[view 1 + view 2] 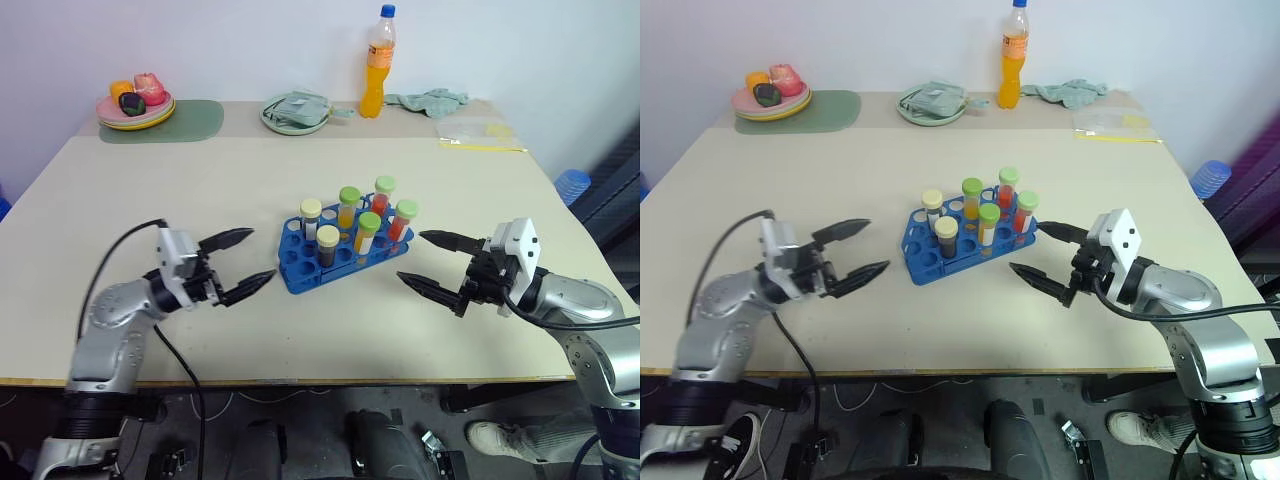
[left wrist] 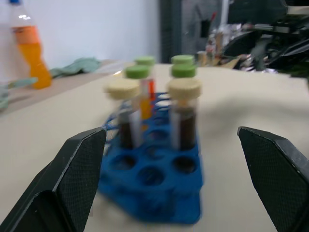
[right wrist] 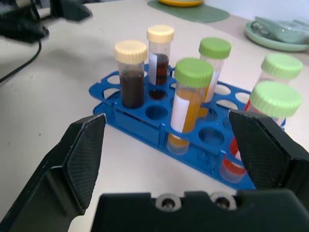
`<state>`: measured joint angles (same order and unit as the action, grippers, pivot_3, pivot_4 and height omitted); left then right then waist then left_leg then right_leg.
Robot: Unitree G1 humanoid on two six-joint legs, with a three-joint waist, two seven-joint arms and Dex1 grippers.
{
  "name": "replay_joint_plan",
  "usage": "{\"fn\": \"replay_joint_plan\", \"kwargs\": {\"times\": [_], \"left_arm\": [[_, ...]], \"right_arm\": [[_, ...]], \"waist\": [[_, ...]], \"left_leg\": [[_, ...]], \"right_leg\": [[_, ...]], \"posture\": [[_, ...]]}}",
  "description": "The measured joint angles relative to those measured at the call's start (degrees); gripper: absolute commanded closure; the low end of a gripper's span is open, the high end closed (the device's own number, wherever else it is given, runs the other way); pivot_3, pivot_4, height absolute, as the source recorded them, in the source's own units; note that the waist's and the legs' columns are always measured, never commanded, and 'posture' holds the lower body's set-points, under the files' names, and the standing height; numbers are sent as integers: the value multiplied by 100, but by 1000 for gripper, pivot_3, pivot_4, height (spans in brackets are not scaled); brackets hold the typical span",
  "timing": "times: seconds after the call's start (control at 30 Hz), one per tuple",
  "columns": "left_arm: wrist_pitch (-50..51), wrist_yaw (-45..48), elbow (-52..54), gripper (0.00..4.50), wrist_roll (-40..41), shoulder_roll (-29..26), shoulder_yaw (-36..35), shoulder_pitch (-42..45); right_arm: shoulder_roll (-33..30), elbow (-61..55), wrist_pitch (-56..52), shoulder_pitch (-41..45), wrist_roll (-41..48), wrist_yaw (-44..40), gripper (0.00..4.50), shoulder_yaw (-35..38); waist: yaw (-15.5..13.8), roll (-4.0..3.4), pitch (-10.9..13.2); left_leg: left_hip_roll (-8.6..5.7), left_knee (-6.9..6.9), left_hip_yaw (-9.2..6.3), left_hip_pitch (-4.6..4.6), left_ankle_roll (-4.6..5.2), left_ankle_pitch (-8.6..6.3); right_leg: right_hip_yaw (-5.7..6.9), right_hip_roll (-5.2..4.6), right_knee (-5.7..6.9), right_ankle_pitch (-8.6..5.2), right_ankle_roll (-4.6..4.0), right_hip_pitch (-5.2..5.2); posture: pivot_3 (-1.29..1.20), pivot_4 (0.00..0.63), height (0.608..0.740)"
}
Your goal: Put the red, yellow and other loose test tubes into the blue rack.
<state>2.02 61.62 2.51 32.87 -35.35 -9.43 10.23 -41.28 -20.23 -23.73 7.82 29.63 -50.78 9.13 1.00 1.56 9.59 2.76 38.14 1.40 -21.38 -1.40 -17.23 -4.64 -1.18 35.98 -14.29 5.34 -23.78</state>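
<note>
Tubes all stand upright in the blue rack mid-tabletop; you'll see none lying loose, so the job looks finished. Left pincer and right pincer both gape wide and empty, either side of the rack.

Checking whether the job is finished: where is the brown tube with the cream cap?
The brown tube stands upright in the blue rack mid-table, in its near row, left of the yellow tube.
</note>
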Motion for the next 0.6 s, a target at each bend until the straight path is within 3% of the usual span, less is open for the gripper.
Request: {"fn": "replay_joint_plan", "kwargs": {"times": [0.3, 0.6], "left_arm": [[-207, 577, -470, 29, -198, -646, -322, -301], [-235, 569, -655, 29, -362, -537, -244, -4]], "right_arm": [[-133, 682, 722, -223, -356, -440, 0, 46], [-304, 912, 1191, -339, -613, -500, 0, 247]], "waist": [[-16, -1, 1], [-12, -1, 0]], "left_leg": [[1, -1, 9, -2, 0, 0], [2, -2, 11, -3, 0, 0]], "right_leg": [[-2, -3, -1, -1, -2, -6], [-3, 0, 2, 0, -1, -9]], "posture": [[0, 150, 740], [0, 150, 740]]}}
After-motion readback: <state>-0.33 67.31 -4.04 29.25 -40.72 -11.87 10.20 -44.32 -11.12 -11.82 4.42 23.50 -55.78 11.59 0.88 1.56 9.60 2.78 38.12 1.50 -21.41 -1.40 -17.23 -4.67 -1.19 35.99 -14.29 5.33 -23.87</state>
